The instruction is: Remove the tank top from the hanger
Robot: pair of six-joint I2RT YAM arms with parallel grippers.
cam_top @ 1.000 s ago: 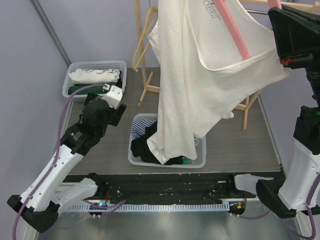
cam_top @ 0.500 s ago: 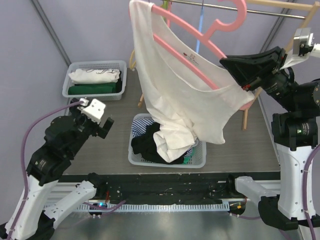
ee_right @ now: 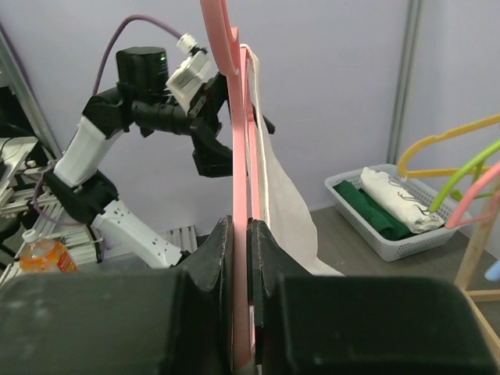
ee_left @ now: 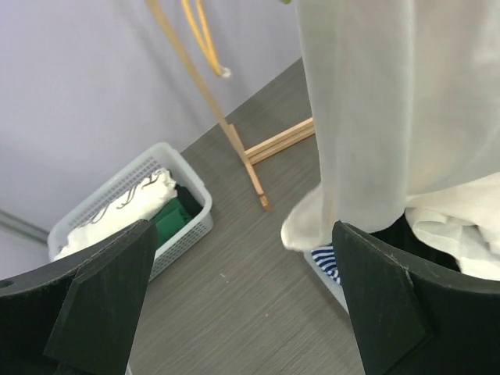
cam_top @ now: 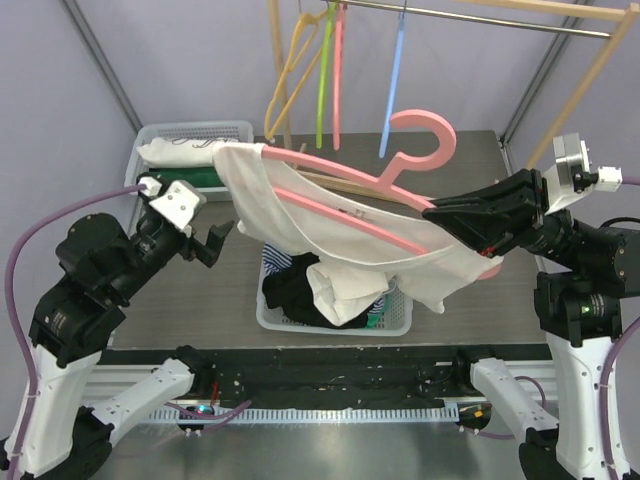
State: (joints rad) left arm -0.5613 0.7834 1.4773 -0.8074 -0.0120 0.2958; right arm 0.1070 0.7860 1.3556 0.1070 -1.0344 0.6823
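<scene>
Tightly, right tool [cam_top: 438, 214] clamps pink hanger [cam_top: 398, 166] carrying tank top [cam_top: 290, 218].

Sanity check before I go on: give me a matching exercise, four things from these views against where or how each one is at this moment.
Things:
1. thick pink hanger
2. tank top
3. left gripper
4. blue hanger

States:
A. hanging on the rail
B. open, holding nothing
C. clamped in the right gripper
D. draped over the thick pink hanger

Pairs: 1-C, 2-D, 3-B, 4-A
</scene>
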